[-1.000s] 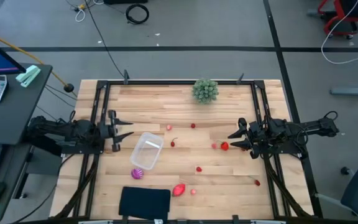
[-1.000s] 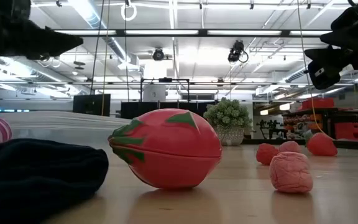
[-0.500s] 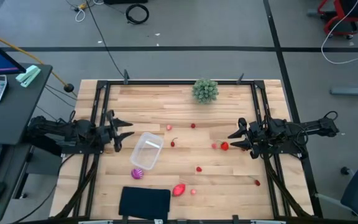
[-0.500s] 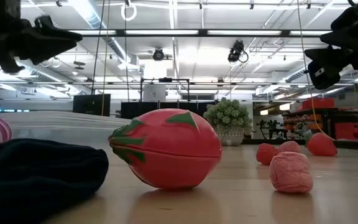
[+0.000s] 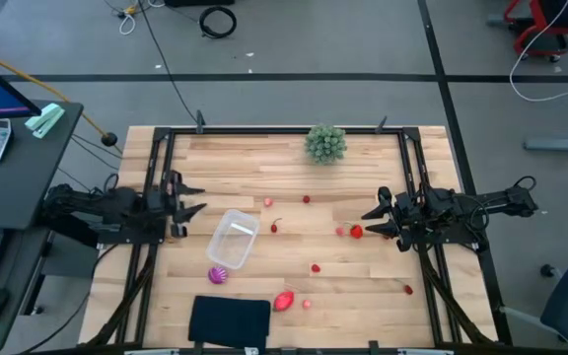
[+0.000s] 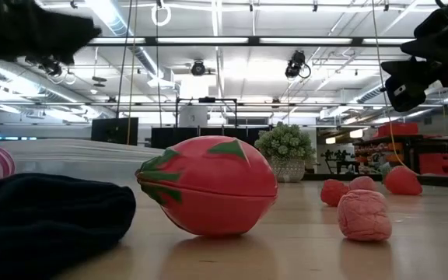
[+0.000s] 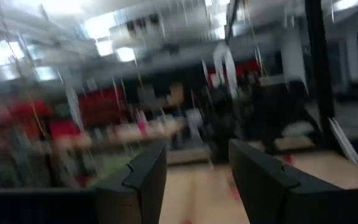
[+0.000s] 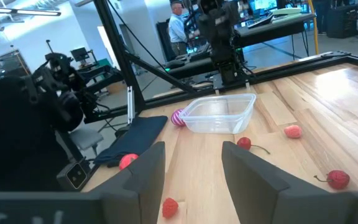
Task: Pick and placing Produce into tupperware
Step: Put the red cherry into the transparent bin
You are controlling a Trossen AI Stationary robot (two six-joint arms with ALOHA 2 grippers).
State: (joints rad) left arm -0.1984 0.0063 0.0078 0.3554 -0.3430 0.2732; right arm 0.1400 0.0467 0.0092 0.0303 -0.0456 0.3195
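The clear tupperware stands open-side up on the table's left half, also in the right wrist view. The purple-white ball lies just near of it. The pink-red piece rests on its side near the table's near edge. Several small red berries lie scattered over the middle and right, one just in front of my right gripper, which is open and hovers. My left gripper is open, raised above the table left of the tub.
A black flat pad lies at the near edge, left of the pink-red piece. A green bushy plant stands at the far edge. Dark frame rails run along both sides of the table. People stand in the room beyond.
My left gripper has risen and drawn a little toward the table's far-left, tipping as it went; its wrist view is smeared by the motion. The produce and tub lie as before.
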